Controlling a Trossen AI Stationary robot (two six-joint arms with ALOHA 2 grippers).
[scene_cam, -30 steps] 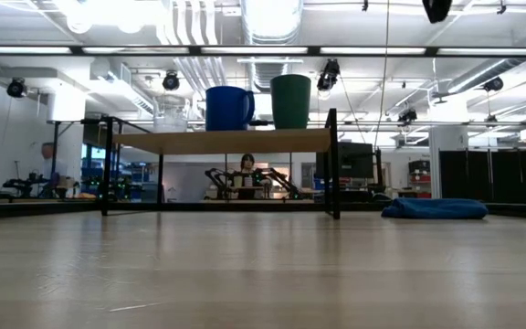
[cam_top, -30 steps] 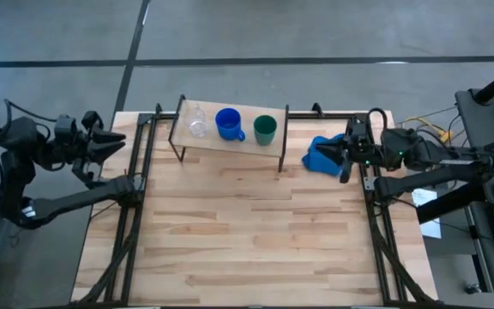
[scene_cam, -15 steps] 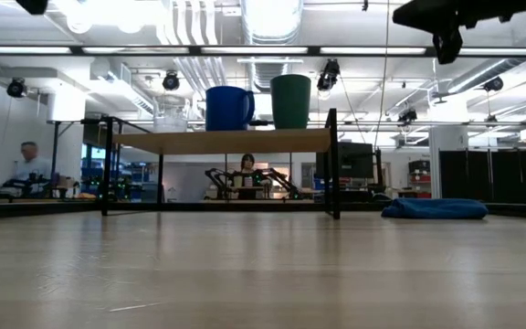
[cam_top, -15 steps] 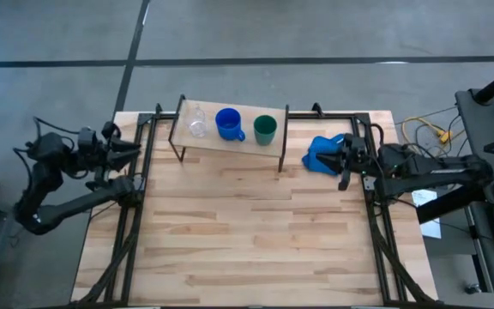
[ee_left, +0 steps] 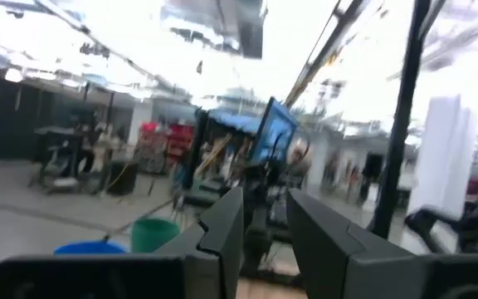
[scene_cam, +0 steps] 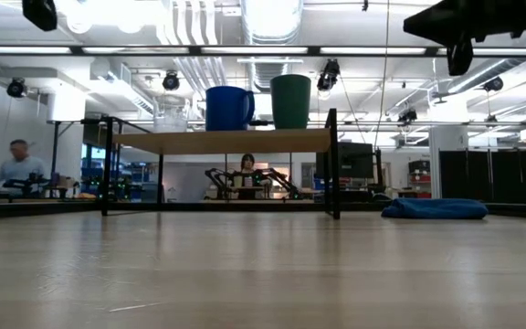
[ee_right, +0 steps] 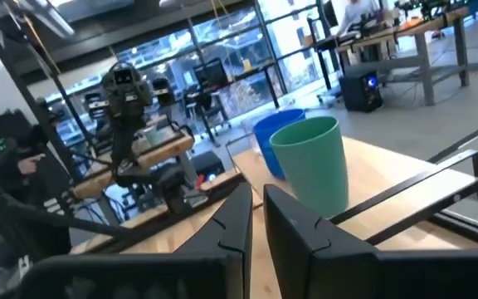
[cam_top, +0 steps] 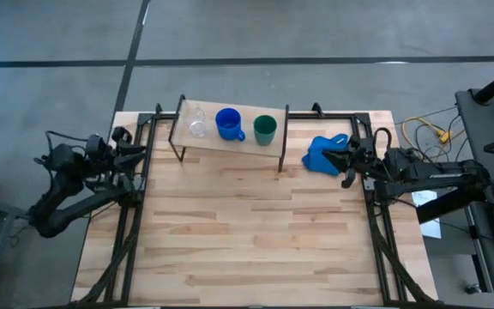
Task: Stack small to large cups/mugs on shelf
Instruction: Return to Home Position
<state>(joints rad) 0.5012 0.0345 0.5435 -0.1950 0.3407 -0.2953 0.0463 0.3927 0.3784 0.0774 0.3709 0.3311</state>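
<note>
On the shelf [cam_top: 230, 140] [scene_cam: 222, 141] stand, in a row on their bases, the clear glass cup [cam_top: 197, 125] [scene_cam: 172, 115], the blue mug [cam_top: 228, 124] [scene_cam: 229, 108] and the green cup [cam_top: 265, 130] [scene_cam: 290, 101]. My left gripper [cam_top: 138, 154] [ee_left: 265, 228] hovers over the table's left frame rail, open by a narrow gap and pointing toward the shelf. My right gripper [cam_top: 343, 161] [ee_right: 257, 218] hovers shut at the right rail beside the blue cloth [cam_top: 322, 153], facing the green cup [ee_right: 309, 166] and the blue mug [ee_right: 272, 133]. Both are empty.
The blue cloth [scene_cam: 435, 208] lies crumpled on the table right of the shelf. Dark frame rails [cam_top: 131, 215] run along both table sides. Bare plank table [cam_top: 247, 232] spreads in front of the shelf. People show in the room behind.
The left arm has swung in toward the table's right and come down, its gripper now over the left rail. The right arm has sunk lower, with its gripper staying by the blue cloth. Both arms have dropped into the top of the low view. The cups have not moved.
</note>
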